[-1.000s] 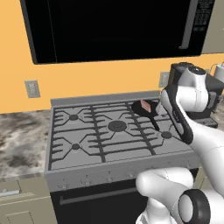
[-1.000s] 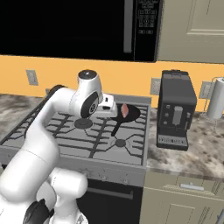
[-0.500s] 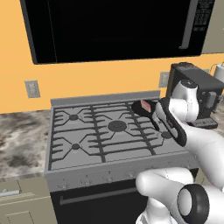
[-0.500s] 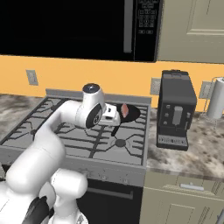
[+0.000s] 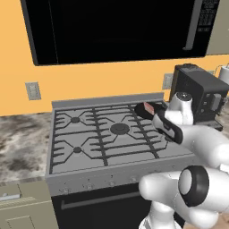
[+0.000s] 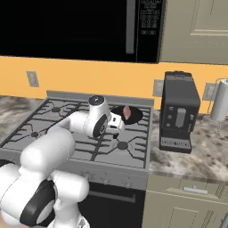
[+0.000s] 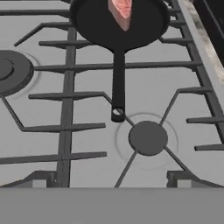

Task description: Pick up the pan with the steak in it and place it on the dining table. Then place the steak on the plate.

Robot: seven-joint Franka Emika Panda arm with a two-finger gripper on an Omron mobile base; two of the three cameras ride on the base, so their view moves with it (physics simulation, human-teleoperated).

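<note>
- Right now you are over the stove (image 5: 107,138), its grey grates spread below and ahead of the gripper; the first step, picking up the pan, looks to be the one in hand, and nothing is lifted yet.
- To the gripper's right, off the stove's edge, stands the black coffee machine (image 6: 179,113) on the granite counter; keep your swing clear of it when you lift.
- Ahead of the gripper sits the pan (image 7: 119,19) on the back right burner, apart from the hand, its bowl the farthest part from you.
- Your gripper (image 6: 119,124) hangs low above the grates with its jaws spread wide and nothing between them.
- From the bowl the pan's handle (image 7: 118,83) runs straight back toward the gripper, its end near the front right burner (image 7: 148,138), which lies just below and before the hand.
- Inside the pan lies the steak (image 7: 121,11), pinkish-red, well ahead of the fingers.
- Next, I judge, you need to come forward and down, straddle the handle with the jaws across it, then close; grip it squarely so the pan does not tip and slide the steak.
</note>
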